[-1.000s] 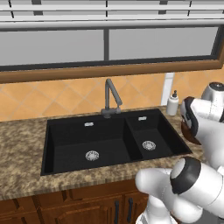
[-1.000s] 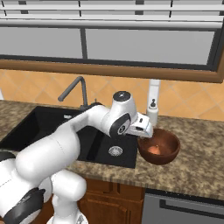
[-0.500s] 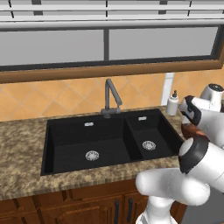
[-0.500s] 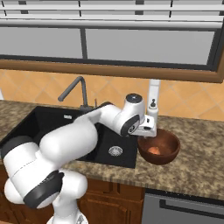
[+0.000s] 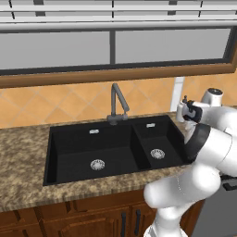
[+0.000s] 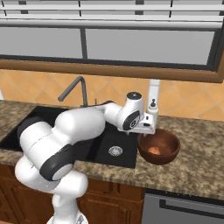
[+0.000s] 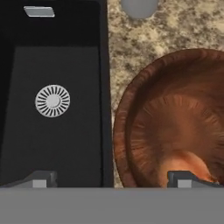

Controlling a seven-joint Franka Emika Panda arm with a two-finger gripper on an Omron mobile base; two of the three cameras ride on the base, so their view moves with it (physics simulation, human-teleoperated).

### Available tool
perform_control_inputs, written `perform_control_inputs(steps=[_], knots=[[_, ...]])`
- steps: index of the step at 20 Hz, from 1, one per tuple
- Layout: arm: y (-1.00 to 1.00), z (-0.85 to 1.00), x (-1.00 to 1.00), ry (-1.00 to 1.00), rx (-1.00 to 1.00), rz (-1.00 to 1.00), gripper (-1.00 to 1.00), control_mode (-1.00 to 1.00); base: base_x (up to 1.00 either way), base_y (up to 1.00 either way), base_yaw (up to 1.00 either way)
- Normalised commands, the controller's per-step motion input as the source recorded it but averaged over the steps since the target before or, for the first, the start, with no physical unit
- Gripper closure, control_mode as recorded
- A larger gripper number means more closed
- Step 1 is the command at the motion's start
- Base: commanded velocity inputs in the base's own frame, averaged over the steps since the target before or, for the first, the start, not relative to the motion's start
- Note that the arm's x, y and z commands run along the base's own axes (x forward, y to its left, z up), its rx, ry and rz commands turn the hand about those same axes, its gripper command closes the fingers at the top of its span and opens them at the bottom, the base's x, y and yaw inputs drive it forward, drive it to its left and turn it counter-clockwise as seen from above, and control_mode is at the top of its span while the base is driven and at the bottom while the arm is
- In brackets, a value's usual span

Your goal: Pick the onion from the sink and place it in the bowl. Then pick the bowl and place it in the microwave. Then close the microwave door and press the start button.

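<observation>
Gripper [image 7: 109, 179] shifted right, wide open; onion [image 6: 154, 150] inside bowl [image 6: 168, 154].

From the hand camera I see the bowl [image 7: 175, 127] cut off at the right edge, and the onion [image 7: 192, 164] inside it half covered by one pincer fingertip [image 7: 186, 178]. From the left base camera my own arm blocks the tabletop to the right of the sink [image 5: 115, 148].
</observation>
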Motion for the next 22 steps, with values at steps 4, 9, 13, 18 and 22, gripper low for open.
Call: perform_control_inputs(steps=[4, 9, 13, 18, 22], knots=[[-0.18, -0.29, 0.33, 0.04, 0.01, 0.0, -1.0, -1.0, 0.0, 0.0, 0.0], [-0.03, -0.39, 0.18, 0.01, 0.0, 0.0, -1.0, -1.0, 0.0, 0.0, 0.0], [-0.01, -0.41, 0.0, 0.04, 0.0, 0.0, -1.0, -1.0, 0.0, 0.0, 0.0], [-0.08, -0.35, 0.0, 0.04, 0.0, 0.0, 1.0, -1.0, 0.0, 0.0, 0.0], [-0.03, -0.21, 0.0, 0.02, 0.0, 0.0, 1.0, -1.0, 0.0, 0.0, 0.0]])
